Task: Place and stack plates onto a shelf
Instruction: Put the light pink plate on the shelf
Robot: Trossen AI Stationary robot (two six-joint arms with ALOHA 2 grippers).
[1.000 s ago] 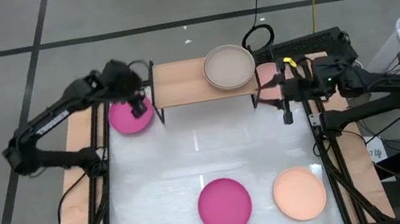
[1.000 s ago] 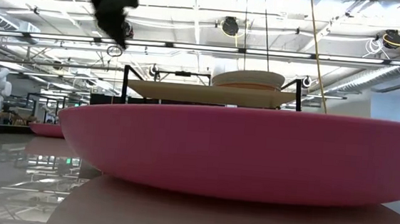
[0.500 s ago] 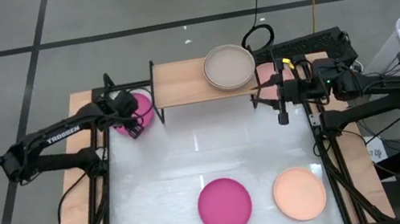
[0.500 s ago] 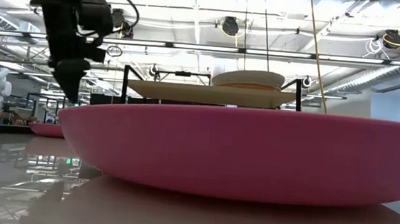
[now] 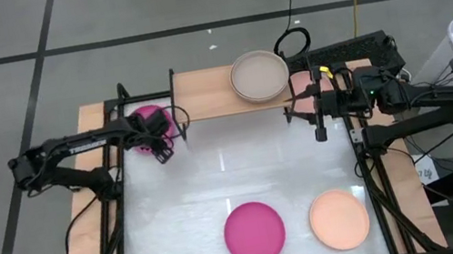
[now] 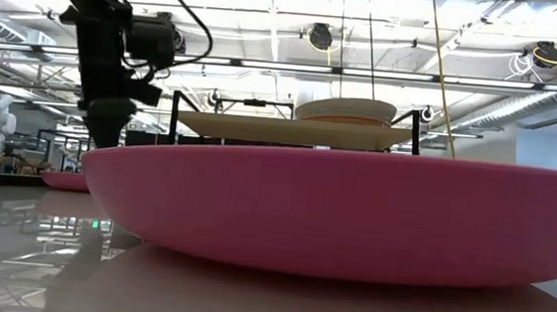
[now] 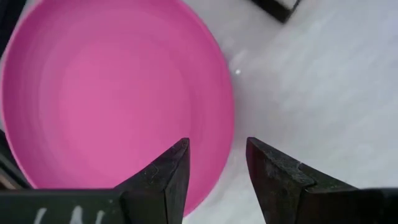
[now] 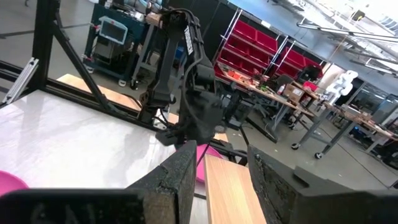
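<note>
A magenta plate (image 5: pixel 148 120) lies flat on the table by the left end of the wooden shelf (image 5: pixel 203 94). My left gripper (image 5: pixel 163 152) is low at this plate's near-right rim and open. In the left wrist view it (image 7: pixel 217 146) has one finger over the plate's (image 7: pixel 112 93) inside and one outside the rim; no touch shows. A stack of beige plates (image 5: pixel 258 75) rests on the shelf. A second magenta plate (image 5: pixel 255 231) and a peach plate (image 5: pixel 339 219) lie near the table's near edge. My right gripper (image 5: pixel 321 135) is open by the shelf's right end, holding nothing (image 8: pixel 222 152).
A pale pink plate (image 5: pixel 300 87) shows partly beneath the right arm at the shelf's right end. The shelf's black legs (image 5: pixel 178 117) stand close to the left gripper. The near magenta plate (image 6: pixel 324 209) fills the low view and hides the left fingertips.
My left gripper has come down from high above the table toward the magenta plate beside the shelf, shifting toward the table's near edge, and now sits low at the plate's rim.
</note>
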